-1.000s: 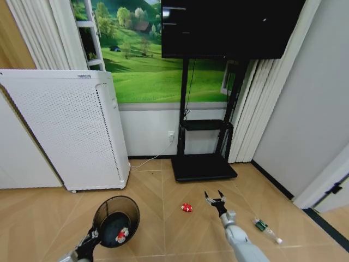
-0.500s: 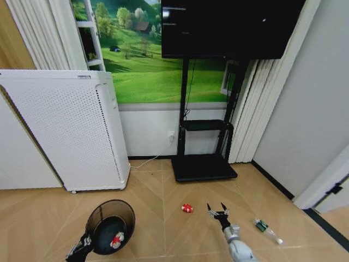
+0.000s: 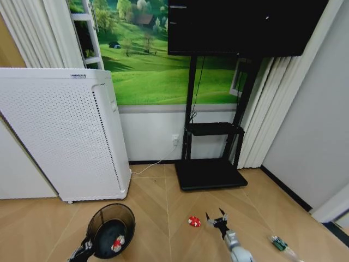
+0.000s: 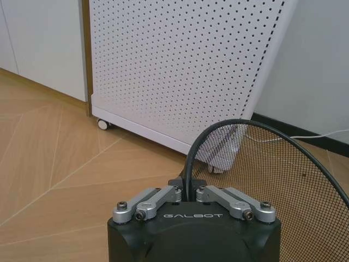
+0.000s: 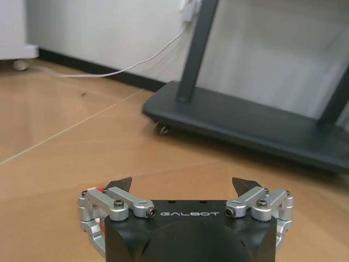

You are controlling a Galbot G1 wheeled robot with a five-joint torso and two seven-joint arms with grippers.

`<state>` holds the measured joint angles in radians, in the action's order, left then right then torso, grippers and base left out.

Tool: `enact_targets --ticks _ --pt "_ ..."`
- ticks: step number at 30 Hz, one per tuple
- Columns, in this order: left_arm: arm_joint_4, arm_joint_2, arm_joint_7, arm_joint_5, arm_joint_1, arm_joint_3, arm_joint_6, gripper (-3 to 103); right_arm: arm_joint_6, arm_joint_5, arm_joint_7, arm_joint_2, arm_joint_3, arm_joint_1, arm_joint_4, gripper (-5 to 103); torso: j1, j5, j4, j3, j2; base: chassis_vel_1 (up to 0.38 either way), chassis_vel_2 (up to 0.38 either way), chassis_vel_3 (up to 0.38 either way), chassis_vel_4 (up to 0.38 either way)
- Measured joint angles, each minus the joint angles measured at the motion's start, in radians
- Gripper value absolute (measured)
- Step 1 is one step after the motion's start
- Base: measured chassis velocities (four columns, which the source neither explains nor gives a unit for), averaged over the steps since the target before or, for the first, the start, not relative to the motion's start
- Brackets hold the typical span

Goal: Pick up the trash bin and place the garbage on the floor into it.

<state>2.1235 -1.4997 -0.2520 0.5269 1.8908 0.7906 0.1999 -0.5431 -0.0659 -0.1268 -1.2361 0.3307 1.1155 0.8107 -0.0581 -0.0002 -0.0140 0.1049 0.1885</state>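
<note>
The trash bin (image 3: 113,229), a black wire-mesh basket, hangs tilted low on the left with its mouth towards me. My left gripper (image 3: 87,249) is shut on its rim (image 4: 188,164). A red-and-white wrapper wad (image 3: 117,244) lies inside it. A little red lump (image 3: 194,221) of garbage lies on the wooden floor. My right gripper (image 3: 217,220) is open just to its right, close to the floor; in the right wrist view the right gripper (image 5: 182,185) holds nothing. A clear bottle with a green label (image 3: 281,244) lies at the lower right.
A tall white perforated appliance (image 3: 65,142) on castors stands at the left, just behind the bin. A black TV stand base (image 3: 210,174) sits against the wall ahead, with a white cable (image 3: 155,164) trailing beside it. Grey walls close in on the right.
The whole head view has shifted, so the camera moved. My right gripper has come lower and nearer to the red lump. The bin stays in my left gripper.
</note>
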Motion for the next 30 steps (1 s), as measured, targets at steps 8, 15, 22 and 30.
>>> enact_targets --ticks 8,15,22,30 --pt "-0.01 -0.008 0.001 0.01 -0.01 0.002 -0.002 6 -0.062 0.096 -0.056 -0.037 -0.001 0.028 -0.029 100 0.001 -0.0001 0.0 0.0 0.0 0.027 -0.055 -0.03 0.044" --pt "-0.01 -0.013 0.001 0.011 -0.011 0.002 -0.002 6 -0.067 0.189 -0.03 -0.096 -0.011 -0.021 -0.114 100 0.0 0.0003 0.0002 0.0 0.0 0.0 0.0 0.0 0.0" --pt "-0.006 -0.012 0.001 0.01 0.002 0.011 -0.002 6 -0.055 0.222 -0.023 -0.134 -0.016 -0.099 -0.221 100 0.0 0.0002 0.0003 0.0 0.0 0.0 0.0 0.0 0.0" --pt "0.008 -0.012 0.002 0.012 0.013 0.028 -0.002 6 0.008 0.199 0.0 -0.156 -0.018 -0.189 -0.316 100 0.0 0.0001 0.0001 0.0 0.0 0.0 0.0 0.0 0.0"
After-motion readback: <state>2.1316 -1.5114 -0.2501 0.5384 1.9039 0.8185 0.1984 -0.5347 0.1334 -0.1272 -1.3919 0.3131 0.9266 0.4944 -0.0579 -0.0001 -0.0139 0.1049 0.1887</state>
